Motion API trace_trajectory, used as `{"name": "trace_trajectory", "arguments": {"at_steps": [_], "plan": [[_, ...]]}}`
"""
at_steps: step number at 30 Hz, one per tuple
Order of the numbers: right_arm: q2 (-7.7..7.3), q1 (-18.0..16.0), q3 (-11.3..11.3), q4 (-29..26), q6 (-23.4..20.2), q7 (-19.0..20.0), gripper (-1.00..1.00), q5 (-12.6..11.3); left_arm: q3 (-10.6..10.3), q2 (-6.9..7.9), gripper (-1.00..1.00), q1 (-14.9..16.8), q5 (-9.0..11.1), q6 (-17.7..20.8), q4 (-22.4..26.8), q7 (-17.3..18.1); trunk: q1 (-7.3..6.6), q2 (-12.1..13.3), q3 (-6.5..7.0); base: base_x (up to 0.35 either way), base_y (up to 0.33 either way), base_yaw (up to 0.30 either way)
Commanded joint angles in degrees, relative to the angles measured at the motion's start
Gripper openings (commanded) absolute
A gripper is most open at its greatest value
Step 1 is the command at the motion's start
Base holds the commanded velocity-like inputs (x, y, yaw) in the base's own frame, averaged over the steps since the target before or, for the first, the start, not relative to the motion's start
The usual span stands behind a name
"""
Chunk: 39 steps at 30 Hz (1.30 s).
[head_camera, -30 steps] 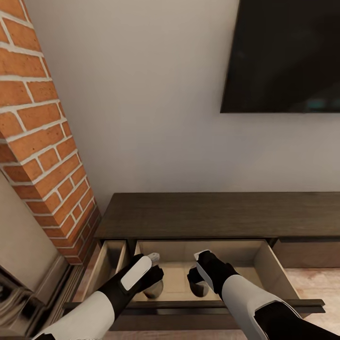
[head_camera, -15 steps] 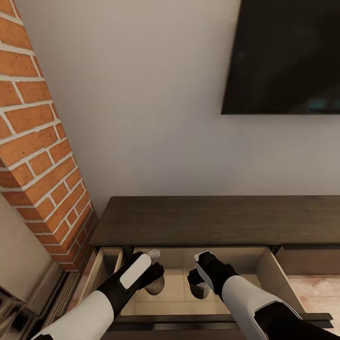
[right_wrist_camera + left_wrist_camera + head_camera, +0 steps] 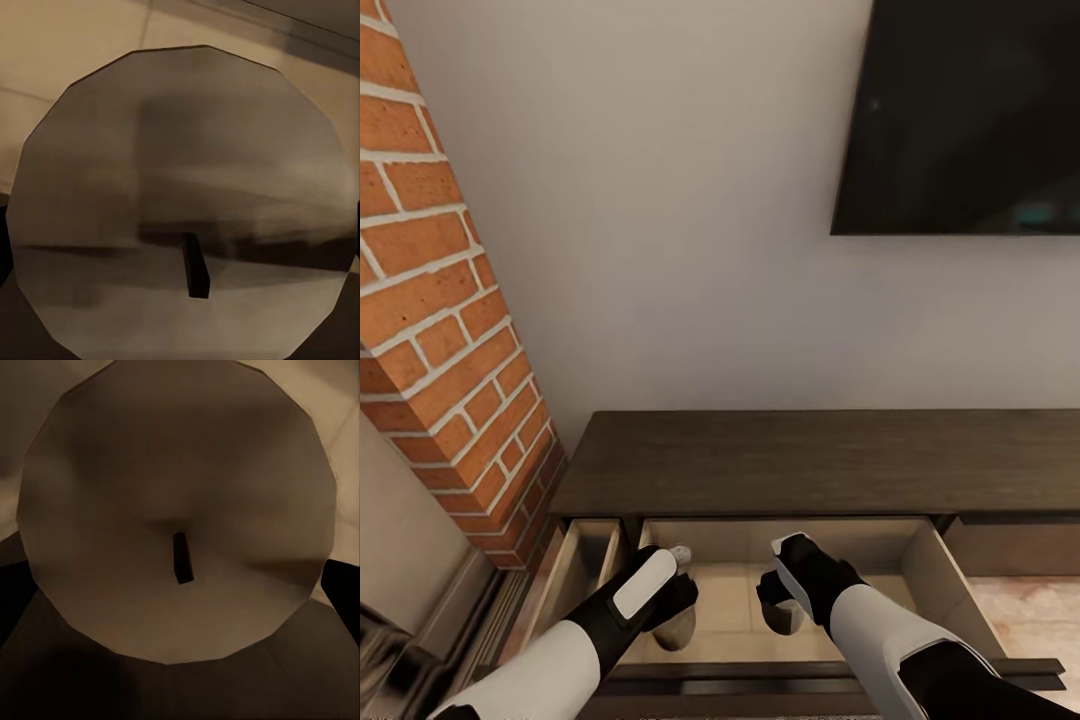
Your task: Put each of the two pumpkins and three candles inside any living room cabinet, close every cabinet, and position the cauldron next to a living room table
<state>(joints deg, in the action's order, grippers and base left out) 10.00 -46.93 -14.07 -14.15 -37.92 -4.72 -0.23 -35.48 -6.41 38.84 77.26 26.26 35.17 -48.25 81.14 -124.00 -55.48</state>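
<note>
Below wall TV: cabinet drawer open | brick pillar beside | both claws' state unclear, over candles

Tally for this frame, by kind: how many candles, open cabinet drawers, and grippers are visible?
Candles: 2, left candle and right candle
Open drawers of the cabinet: 2, narrow drawer and wide drawer
Grippers: 2, left gripper and right gripper
Total: 6

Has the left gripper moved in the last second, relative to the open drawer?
Yes. The left gripper has sunk lower into the drawer with its candle, nearer the drawer's front edge, while the right gripper stayed put.
</note>
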Motion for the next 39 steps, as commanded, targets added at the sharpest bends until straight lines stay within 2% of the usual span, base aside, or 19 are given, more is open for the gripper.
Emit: {"name": "trace_trajectory", "arguments": {"at_steps": [1,11,39], "plan": [[0.0,0.0,0.0,0.0,0.06,-0.04,-1.0,-0.12,-0.04,-0.01,-1.0,0.01,-0.03,-0.02,-0.07,-0.01,0.0,0.0,-0.09,0.0,0.0,0.0],[0.0,0.0,0.0,-0.01,2.07,-0.02,-1.0,-0.11,-0.27,0.04,-1.0,0.01,-0.34,-0.07,0.17,-0.02,0.0,0.0,-1.02,0.0,0.0,0.0],[0.0,0.7,-0.07,-0.02,1.92,-0.02,-1.0,-0.12,-0.05,0.05,-1.0,0.04,-0.06,-0.03,0.38,0.02,0.0,0.0,-3.62,0.033,0.0,0.0]]}}
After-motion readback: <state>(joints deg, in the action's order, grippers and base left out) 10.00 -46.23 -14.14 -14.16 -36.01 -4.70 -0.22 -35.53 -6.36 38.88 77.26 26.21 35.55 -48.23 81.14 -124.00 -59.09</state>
